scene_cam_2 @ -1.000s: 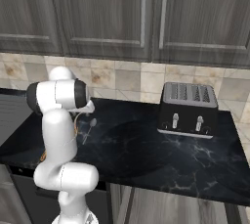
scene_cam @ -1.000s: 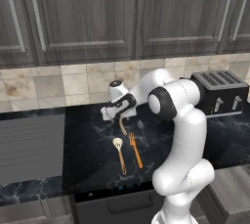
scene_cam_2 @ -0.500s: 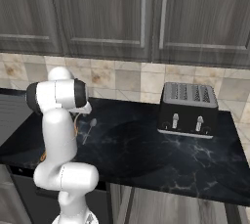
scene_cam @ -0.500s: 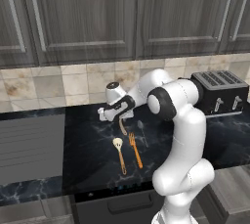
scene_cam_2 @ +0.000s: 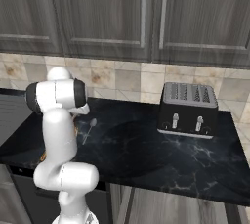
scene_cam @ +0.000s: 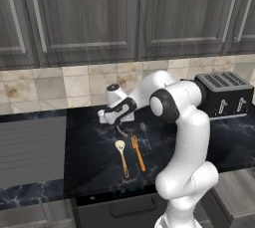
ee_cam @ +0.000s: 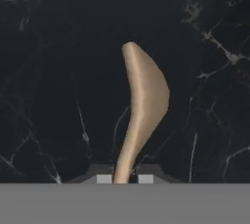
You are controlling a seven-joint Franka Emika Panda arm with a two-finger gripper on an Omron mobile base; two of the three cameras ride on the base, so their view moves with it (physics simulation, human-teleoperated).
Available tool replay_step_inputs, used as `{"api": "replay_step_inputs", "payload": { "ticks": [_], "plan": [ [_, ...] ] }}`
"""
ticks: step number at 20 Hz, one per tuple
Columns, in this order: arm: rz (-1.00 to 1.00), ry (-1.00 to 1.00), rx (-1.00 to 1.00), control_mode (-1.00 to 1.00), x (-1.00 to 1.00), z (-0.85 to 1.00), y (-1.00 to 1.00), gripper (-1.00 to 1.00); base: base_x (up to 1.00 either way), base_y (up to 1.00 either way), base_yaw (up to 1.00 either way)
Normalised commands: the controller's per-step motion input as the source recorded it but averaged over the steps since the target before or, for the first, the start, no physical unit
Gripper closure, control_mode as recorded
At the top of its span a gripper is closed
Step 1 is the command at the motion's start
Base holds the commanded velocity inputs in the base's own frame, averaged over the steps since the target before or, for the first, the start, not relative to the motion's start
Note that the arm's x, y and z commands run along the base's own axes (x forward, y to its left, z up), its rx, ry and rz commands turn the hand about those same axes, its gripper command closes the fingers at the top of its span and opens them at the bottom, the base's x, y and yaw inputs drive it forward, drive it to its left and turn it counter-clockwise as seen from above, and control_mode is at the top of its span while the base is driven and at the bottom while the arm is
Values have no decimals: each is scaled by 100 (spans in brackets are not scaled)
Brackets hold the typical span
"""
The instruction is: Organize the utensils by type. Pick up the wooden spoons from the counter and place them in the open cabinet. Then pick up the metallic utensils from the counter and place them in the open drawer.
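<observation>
My gripper (scene_cam: 120,123) is down at the black counter (scene_cam: 94,162), near the back wall. In the hand view, the gripper (ee_cam: 124,179) is shut on the handle of a wooden spoon (ee_cam: 142,100), whose bowl points away edge-on. That spoon (scene_cam: 121,131) shows just below the hand. A second wooden spoon (scene_cam: 121,155) lies nearer the front edge, with an orange-handled utensil (scene_cam: 138,153) beside it. A metallic spoon (scene_cam: 145,133) (scene_cam_2: 89,127) lies to their right. The open cabinet is out of view. A drawer front (scene_cam: 119,205) sits under the counter edge; I cannot tell whether it is open.
A black toaster (scene_cam: 224,92) (scene_cam_2: 188,109) stands at the back right of the counter. Dark wall cabinets (scene_cam: 89,18) with shut doors hang above the tiled backsplash. A grey stovetop (scene_cam: 30,147) adjoins the counter on the left.
The fingers have come together on the wooden spoon's handle. The hand has stayed in nearly the same spot above the counter.
</observation>
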Motion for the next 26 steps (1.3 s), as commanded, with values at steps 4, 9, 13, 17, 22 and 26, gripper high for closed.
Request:
{"api": "replay_step_inputs", "payload": {
  "ticks": [4, 9, 13, 17, 22, 26],
  "plan": [
    [0, -3, 0, -100, -24, 2, 3, 100, 0, 0, 0],
    [0, -6, 0, -100, -15, 49, -1, 100, 0, 0, 0],
    [8, -6, 0, -100, -20, 81, -6, 100, 0, 0, 0],
    [19, -10, 0, -100, -52, 55, -16, 100, 0, 0, 0],
    [25, -6, 0, -100, -71, 18, -31, 100, 0, 0, 0],
    [31, -10, 0, -100, -75, 1, -38, 100, 0, 0, 0]
  ]
}}
